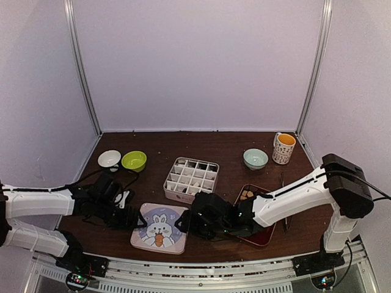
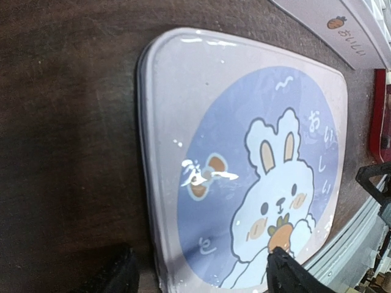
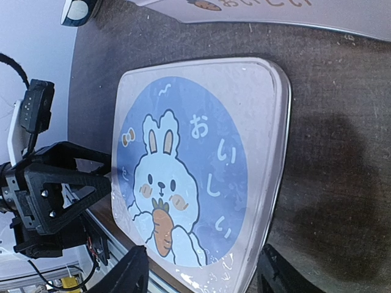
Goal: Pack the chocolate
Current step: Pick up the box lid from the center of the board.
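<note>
- Black left fingers [image 2: 119, 273] stand wide apart at the left end of the lid [image 2: 244, 152]. One is over the bare tabletop [image 2: 67, 122], the other is at the lid's near side, and the lid's corner lies between them. They hold nothing. I cannot tell if they touch the lid.
- The right fingers [image 3: 131, 271] are wide apart too, one on each side of the lid's right end. They grasp nothing, and the lid lies flat on the tabletop.
- The lid is pale lilac with a round blue field. On it is a white rabbit with an orange carrot, and beside the rabbit are the white Japanese letters "おいしい". A single "も" stands on the rabbit's other side.
- The same "おいしい" with a small carrot is printed on the side wall of the divided box [image 2: 317, 18], which stands just behind the lid.
- The left arm [image 1: 43, 201] comes in low from the left edge, with its forearm almost level above the tabletop.
- The right arm [image 1: 293, 195] rises from its base to a high elbow, then slopes down to the left toward the lid.
- The chocolate [image 1: 246, 195] shows as tan pieces in the far corner of the red tray [image 1: 264, 241], under the right forearm. What is in the box compartments is too small to tell.
- Farther back, a white bowl [image 1: 109, 159] and a green bowl [image 1: 134, 160] stand on the left. A pale green bowl [image 1: 255, 159] and a mug [image 1: 283, 148] stand on the right.
</note>
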`<action>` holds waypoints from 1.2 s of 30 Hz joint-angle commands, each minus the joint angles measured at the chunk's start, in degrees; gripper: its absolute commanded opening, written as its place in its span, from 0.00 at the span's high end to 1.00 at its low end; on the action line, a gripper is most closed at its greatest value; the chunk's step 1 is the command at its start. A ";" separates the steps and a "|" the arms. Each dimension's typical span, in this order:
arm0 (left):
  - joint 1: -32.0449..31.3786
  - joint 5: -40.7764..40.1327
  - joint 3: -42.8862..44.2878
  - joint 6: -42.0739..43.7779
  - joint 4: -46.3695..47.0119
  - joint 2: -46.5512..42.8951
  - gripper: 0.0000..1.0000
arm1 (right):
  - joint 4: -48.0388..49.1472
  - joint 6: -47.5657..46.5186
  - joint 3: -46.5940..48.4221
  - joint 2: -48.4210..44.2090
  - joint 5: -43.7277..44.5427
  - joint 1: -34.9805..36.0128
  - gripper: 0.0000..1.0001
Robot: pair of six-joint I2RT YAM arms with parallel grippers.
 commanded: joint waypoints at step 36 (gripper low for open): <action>-1.70 0.61 -0.53 -5.62 -16.40 -6.44 0.23 | 9.87 3.94 -4.98 6.50 -5.63 -1.69 0.90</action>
